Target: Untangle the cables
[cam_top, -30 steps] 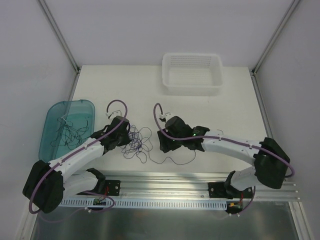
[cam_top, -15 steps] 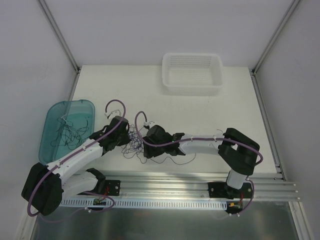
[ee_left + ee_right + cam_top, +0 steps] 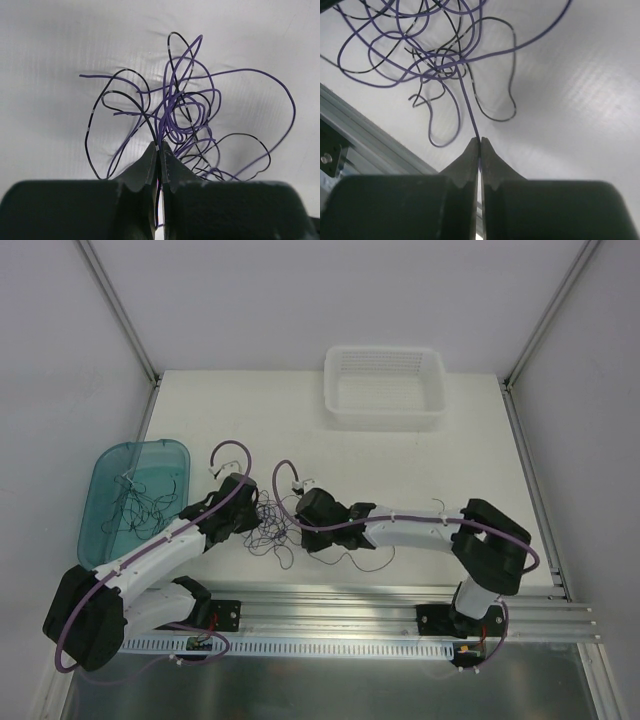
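While left hand (image 3: 159,150) and right hand (image 3: 480,142) pinch strands | cables (image 3: 272,523) between them

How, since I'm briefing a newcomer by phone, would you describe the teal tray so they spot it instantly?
Start at the white table and go to its left edge. The tray there is see-through teal, round-cornered, with loose wires inside; the basket at the far edge is white lattice.

The cables (image 3: 272,530) fill the narrow gap between the left end effector (image 3: 253,512) and the right end effector (image 3: 299,528); bare table (image 3: 420,470) lies open beyond them, up to the basket (image 3: 384,418); the tray (image 3: 140,446) blocks the left side; the rail (image 3: 350,595) bounds the near edge.
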Controlling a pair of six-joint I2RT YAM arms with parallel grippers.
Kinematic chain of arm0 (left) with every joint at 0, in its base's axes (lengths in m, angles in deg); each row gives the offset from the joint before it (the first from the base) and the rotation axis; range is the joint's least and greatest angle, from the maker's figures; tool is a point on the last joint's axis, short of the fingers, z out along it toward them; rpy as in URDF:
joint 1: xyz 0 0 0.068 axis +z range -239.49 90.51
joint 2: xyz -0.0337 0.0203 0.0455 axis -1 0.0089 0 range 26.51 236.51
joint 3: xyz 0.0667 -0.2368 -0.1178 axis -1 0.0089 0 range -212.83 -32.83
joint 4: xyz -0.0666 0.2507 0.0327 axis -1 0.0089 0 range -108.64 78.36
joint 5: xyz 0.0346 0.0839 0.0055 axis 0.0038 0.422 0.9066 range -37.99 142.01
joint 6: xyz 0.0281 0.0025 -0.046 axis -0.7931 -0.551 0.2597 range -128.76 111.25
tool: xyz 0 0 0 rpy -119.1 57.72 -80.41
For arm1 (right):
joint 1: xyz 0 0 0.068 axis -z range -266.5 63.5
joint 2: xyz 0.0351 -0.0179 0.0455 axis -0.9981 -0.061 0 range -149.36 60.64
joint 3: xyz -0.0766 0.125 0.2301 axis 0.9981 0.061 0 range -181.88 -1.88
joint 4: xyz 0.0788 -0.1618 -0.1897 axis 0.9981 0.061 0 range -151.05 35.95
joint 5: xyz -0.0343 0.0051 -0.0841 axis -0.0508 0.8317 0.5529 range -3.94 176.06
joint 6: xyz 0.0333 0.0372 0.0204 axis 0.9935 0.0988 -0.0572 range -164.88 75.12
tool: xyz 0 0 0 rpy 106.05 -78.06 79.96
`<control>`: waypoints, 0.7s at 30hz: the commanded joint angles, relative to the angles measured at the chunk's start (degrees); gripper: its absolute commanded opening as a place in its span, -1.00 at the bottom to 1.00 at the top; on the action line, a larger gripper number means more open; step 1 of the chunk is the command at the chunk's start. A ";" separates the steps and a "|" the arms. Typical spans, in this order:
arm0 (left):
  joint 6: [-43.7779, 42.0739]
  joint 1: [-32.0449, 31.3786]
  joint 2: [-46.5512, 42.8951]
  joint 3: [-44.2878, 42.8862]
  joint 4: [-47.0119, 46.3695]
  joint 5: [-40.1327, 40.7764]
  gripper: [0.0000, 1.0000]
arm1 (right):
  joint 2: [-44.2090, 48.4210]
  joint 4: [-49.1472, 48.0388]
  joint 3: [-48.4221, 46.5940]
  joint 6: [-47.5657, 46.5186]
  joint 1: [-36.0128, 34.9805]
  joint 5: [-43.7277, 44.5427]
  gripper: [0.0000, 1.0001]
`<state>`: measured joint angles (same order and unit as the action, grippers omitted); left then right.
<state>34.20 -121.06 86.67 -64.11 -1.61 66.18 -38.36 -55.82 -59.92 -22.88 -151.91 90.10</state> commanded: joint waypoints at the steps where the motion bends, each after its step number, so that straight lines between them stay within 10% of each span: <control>1: 0.28 -0.42 -1.19 0.61 0.54 2.52 -1.00 | 10.21 8.19 -1.72 -5.28 -0.07 6.49 -0.98; 21: -1.91 2.92 0.74 1.23 2.56 5.86 -1.00 | 55.84 35.63 -11.30 -16.98 24.69 12.58 -0.99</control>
<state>33.72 -119.03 86.87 -63.57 -0.49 69.46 16.37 -24.65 -68.79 -36.80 -130.34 100.89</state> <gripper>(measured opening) 0.010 0.018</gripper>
